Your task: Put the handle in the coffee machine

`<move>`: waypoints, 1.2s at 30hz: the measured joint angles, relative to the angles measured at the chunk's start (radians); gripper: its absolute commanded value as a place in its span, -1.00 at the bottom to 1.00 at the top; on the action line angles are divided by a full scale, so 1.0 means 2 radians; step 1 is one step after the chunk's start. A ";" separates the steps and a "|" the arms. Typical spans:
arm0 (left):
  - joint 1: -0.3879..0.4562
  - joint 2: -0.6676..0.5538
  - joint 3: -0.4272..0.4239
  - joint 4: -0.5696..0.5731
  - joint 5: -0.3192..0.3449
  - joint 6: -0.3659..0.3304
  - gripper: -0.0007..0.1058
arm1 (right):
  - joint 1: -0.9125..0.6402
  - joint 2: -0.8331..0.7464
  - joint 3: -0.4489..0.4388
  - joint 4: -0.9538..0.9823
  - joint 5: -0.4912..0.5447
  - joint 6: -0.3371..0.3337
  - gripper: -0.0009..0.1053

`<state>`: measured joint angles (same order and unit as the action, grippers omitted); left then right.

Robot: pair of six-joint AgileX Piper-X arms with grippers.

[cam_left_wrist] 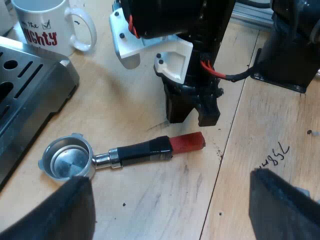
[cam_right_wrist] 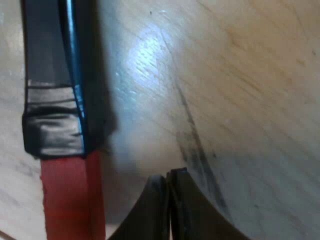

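1. Our left gripper (cam_left_wrist: 167,177) hangs over the pale wooden table (cam_left_wrist: 125,100) with its two black fingers (cam_left_wrist: 55,210) spread wide, empty.
2. Just beyond them lies the round metal holder with a black handle ending in red (cam_left_wrist: 135,154), flat on the table, basket up, near the steel espresso machine (cam_left_wrist: 30,95).
3. Our right gripper (cam_right_wrist: 167,174) has its fingers pressed together, empty, with the tips low at the table just beside the red end, not around it.
4. We judge those fingers must open, straddle the red end and close squarely, so the holder rides level toward the machine.
5. Farther off, a white ceramic mug (cam_left_wrist: 45,25) reads "the" above red "GHTY"; handwriting on the table (cam_left_wrist: 272,156) looks like "7584", uncertainly.
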<state>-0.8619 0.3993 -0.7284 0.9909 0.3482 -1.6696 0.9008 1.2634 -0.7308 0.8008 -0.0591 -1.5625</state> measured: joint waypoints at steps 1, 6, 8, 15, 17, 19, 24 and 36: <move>0.000 0.000 0.000 0.000 0.000 0.000 0.26 | 0.000 0.001 0.001 -0.002 0.000 0.000 -0.98; 0.000 0.000 0.000 0.000 0.000 0.000 0.26 | 0.000 0.007 0.002 -0.009 0.000 0.000 -0.98; 0.000 0.000 0.000 0.000 0.000 0.000 0.26 | 0.000 0.037 0.002 -0.012 0.000 0.000 -0.98; 0.000 0.000 0.000 0.000 0.000 0.000 0.26 | 0.000 0.046 0.001 -0.012 -0.001 0.005 -0.98; 0.000 0.000 0.000 0.000 0.000 0.000 0.26 | 0.000 0.046 0.001 -0.012 -0.001 0.012 -0.98; 0.000 0.000 0.000 0.000 0.000 0.000 0.26 | 0.000 0.046 0.001 -0.012 -0.008 0.019 -0.98; 0.000 0.000 0.000 0.000 0.000 0.000 0.26 | 0.000 0.048 0.001 -0.012 -0.047 0.047 -0.98; 0.000 0.000 0.000 0.063 0.000 0.000 0.26 | 0.020 0.050 0.001 -0.030 -0.062 0.105 -0.98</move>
<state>-0.8619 0.3993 -0.7284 1.1161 0.3482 -1.6696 0.9415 1.3629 -0.7280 0.7405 -0.1827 -1.3526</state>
